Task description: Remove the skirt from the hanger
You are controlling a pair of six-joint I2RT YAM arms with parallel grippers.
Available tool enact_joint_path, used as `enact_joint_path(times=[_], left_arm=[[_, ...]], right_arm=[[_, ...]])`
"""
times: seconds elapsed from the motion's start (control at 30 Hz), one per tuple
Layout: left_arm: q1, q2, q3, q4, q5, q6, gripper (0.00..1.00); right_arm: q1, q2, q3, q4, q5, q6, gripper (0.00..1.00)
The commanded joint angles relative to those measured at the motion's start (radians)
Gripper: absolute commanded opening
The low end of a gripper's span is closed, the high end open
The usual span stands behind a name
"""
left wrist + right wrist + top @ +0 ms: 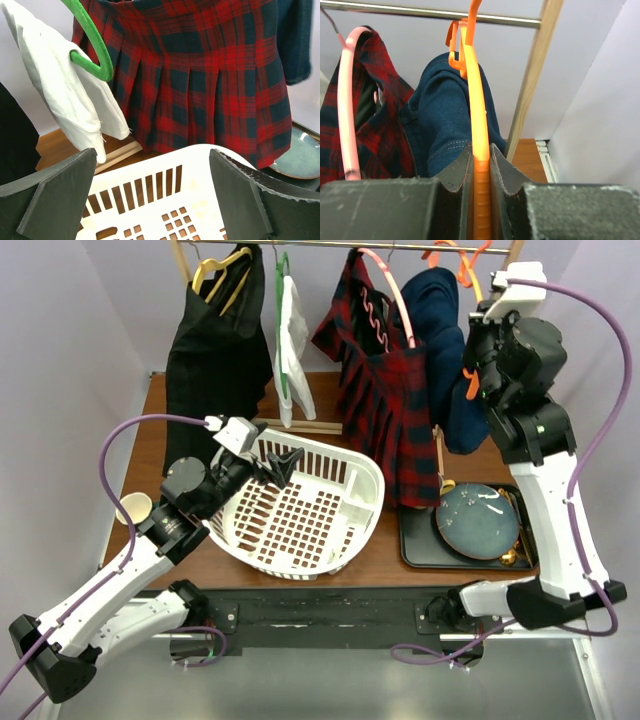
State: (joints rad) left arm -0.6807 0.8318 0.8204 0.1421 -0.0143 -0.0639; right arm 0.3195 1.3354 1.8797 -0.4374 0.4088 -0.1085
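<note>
Now my right jaws are clamped on the orange hanger [479, 125], probably to steady it. My left jaws hang wide above the basket [200, 157], facing the plaid skirt [210, 75], which hangs from the pink hanger [344, 100] on the rail [420, 11].

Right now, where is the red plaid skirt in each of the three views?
Top external: the skirt hangs upper centre, behind the white basket.
Left wrist: the skirt fills centre and right.
Right wrist: the skirt is at the left edge.
Shared landmark: the blue denim garment, just right of it everywhere.
</note>
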Motion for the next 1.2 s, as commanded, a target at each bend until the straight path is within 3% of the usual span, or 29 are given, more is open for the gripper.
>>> enact_joint_path(times=[0.0,0.37,0.63,0.97,1.17], left_arm=[[0.003,-0.003,-0.003,0.047,0.000,0.012,1.00],[0.004,0.001,-0.007,0.048,-0.001,0.019,1.00],[0.004,0.024,0.006,0.027,0.010,0.029,0.99],[0.003,0.036,0.048,-0.021,0.043,0.033,0.98],[0.004,0.017,0.161,-0.085,0.106,-0.019,0.98]], right_arm=[[-0.002,-0.111,-0.024,0.083,0.002,0.056,0.00],[-0.003,-0.209,0.042,-0.174,0.077,0.130,0.00],[-0.002,-0.306,0.137,-0.195,0.039,0.161,0.00],[-0.003,-0.262,0.340,-0.149,-0.152,0.173,0.00],[-0.002,-0.208,0.443,-0.103,-0.431,0.280,0.00]])
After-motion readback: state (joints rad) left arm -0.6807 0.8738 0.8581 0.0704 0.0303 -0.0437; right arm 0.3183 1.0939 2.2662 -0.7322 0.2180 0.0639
